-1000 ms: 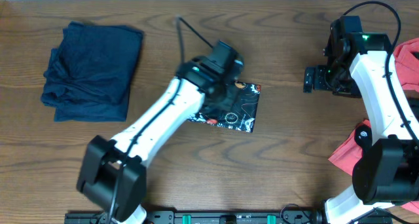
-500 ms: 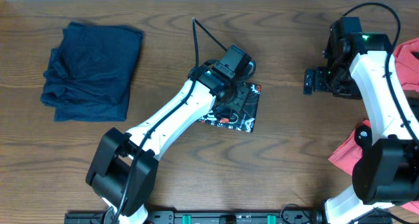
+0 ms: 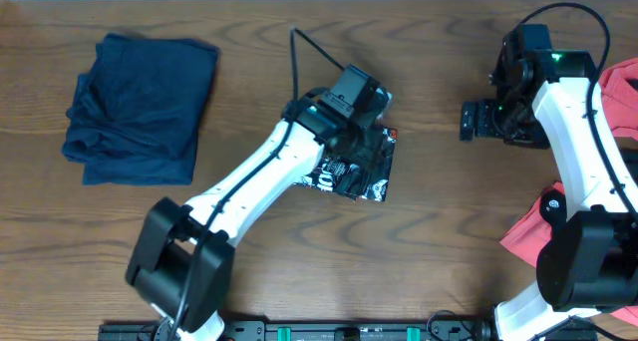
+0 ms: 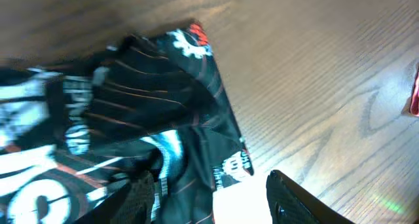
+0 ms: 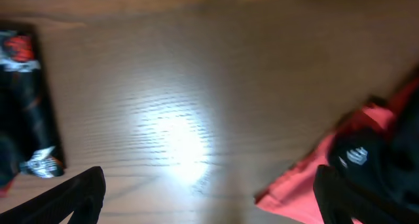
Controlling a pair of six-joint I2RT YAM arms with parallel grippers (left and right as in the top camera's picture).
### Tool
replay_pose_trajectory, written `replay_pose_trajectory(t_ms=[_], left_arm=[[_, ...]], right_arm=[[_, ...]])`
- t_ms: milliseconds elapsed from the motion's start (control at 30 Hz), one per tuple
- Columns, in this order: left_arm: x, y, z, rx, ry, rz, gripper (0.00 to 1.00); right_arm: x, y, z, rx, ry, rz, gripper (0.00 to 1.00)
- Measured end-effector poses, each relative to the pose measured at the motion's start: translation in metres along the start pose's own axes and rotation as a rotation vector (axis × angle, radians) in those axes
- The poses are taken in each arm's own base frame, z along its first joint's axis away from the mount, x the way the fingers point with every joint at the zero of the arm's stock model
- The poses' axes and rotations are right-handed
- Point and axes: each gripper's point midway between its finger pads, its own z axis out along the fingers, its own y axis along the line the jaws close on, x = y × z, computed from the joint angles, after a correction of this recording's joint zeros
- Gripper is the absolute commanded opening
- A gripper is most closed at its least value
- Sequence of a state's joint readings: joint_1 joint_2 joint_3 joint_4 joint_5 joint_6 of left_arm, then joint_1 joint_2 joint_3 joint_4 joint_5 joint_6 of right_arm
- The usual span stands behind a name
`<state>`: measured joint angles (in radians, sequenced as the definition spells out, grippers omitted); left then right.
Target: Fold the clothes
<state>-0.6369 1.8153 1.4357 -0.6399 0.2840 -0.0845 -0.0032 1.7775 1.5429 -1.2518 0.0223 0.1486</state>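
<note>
The black jersey [image 3: 357, 170] with orange lines and white lettering lies folded into a small packet at the table's middle. My left gripper [image 4: 206, 179] hovers low over its right edge, jaws apart. One finger [image 4: 137, 198] is over the cloth, the other [image 4: 301, 201] over bare wood, and nothing is pinched. From overhead the left wrist [image 3: 354, 94] covers the packet's back edge. My right gripper [image 5: 209, 171] stands wide open and empty above bare table, seen overhead at the right [image 3: 469, 122]. The jersey's corner [image 5: 23, 99] shows at the left of the right wrist view.
A navy garment [image 3: 140, 107] lies folded at the far left. Coral-red cloth [image 3: 523, 231] lies at the right by the right arm's base, with more at the right edge [image 3: 620, 82] and in the right wrist view [image 5: 340, 178]. The left arm's cable [image 3: 299, 52] loops behind the wrist.
My left gripper, shut a second ago, now has its jaws apart. It has moved right and back over the jersey, and the cloth lies slightly more bunched. The right arm has not moved.
</note>
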Motion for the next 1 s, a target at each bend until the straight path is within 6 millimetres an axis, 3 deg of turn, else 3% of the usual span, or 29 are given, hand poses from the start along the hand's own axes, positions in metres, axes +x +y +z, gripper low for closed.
replay_pose_trajectory(t_ms=[100, 267, 433, 533, 667, 833, 900, 1000], left_arm=[[-0.012, 0.023, -0.026, -0.037, -0.062, -0.029, 0.57], [-0.023, 0.087, -0.075, -0.134, -0.157, -0.158, 0.57], [-0.015, 0.153, -0.090, -0.214, -0.173, -0.331, 0.57], [-0.006, 0.173, -0.086, -0.229, -0.155, -0.388, 0.57], [0.004, 0.183, -0.067, -0.227, -0.099, -0.424, 0.57], [0.020, 0.189, -0.035, -0.218, -0.011, -0.450, 0.57], [0.028, 0.191, -0.024, -0.213, 0.021, -0.459, 0.58], [0.036, 0.191, -0.010, -0.203, 0.061, -0.467, 0.57]], right_arm=[[-0.005, 0.021, -0.001, -0.113, -0.020, -0.070, 0.93], [-0.014, 0.077, -0.010, -0.319, -0.090, -0.235, 0.93], [-0.009, 0.143, -0.018, -0.388, -0.160, -0.436, 0.96], [-0.001, 0.177, -0.013, -0.367, -0.187, -0.547, 0.96], [0.008, 0.214, 0.015, -0.306, -0.180, -0.660, 0.93], [0.018, 0.232, 0.061, -0.199, -0.131, -0.734, 0.88], [0.021, 0.236, 0.074, -0.173, -0.117, -0.756, 0.75], [0.021, 0.239, 0.084, -0.144, -0.116, -0.767, 0.46]])
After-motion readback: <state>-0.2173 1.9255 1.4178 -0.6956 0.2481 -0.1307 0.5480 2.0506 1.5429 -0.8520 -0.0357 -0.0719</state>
